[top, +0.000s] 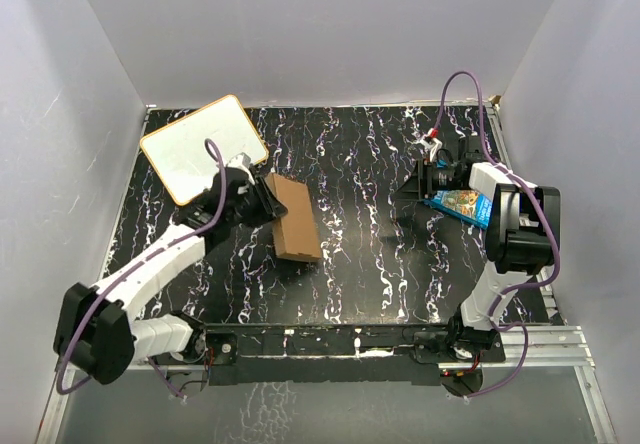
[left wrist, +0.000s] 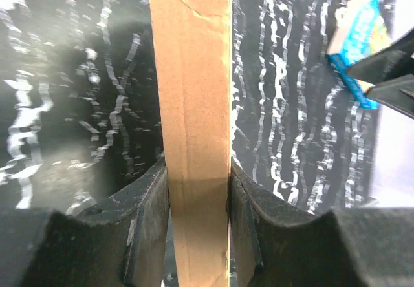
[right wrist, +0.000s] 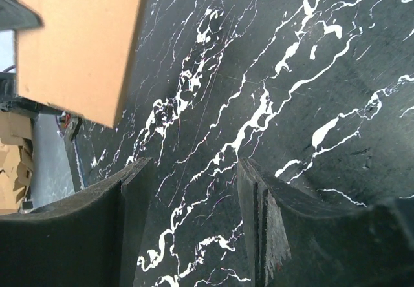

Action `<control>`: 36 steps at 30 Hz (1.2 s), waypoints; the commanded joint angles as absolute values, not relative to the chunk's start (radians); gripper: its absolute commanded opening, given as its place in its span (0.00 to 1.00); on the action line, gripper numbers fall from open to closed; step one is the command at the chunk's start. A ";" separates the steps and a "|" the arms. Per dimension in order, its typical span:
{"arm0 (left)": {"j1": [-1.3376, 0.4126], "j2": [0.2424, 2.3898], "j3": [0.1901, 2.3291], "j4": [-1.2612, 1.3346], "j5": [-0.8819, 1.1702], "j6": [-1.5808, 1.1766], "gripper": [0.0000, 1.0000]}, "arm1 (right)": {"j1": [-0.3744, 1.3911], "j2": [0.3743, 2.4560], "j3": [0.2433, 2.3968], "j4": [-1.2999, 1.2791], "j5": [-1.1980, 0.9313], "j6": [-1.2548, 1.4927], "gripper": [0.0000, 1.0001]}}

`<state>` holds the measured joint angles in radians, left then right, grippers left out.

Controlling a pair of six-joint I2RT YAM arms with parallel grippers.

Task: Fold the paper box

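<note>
I am working on a black white-veined marbled tabletop [top: 370, 254] that is closing in on three sides with pale grey walls [top: 300, 24]. A flat white rectangular board with an orange rim [top: 200, 149] is sitting in the far left corner, just behind my left claw [left wrist: 197, 196], so that side is tight. A broad stretch of tabletop is separating that claw from my right claw [right wrist: 194, 216], which is hanging near the far right corner, close to the right wall.

My left claw is clamping the plain brown cardboard paper box [top: 296, 220] across its narrow side. Both black fingers [left wrist: 152, 216] are pressing flat against its opposite faces, and the box is running straight out ahead of them. It is sitting left of the table's centre, its far end pointing toward the near edge. I cannot tell whether it is resting on the table or hanging just above it.

My right claw is standing open with only tabletop showing between the jaws, touching nothing. A small blue colourfully printed carton [top: 462, 204] is lying just beside my right wrist, and its printing is too small for me to read.
</note>
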<state>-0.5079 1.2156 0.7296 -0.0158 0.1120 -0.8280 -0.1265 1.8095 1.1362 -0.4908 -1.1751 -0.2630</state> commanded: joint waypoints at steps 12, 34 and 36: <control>-0.486 1.372 1.224 -1.102 -0.556 -0.436 0.00 | -0.130 1.802 1.126 -0.446 -1.209 -0.288 0.59; -0.628 1.509 1.238 -0.903 -0.358 -0.400 0.97 | -0.137 1.810 1.129 -0.469 -1.199 -0.319 0.59; -0.627 1.445 1.199 -0.822 -0.248 -0.378 0.97 | -0.137 1.810 1.132 -0.473 -1.193 -0.326 0.59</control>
<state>-0.6243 1.6035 1.2411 -0.9665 -0.4557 -0.4393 -0.1303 1.8111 1.1271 -0.4973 -1.1763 -0.2863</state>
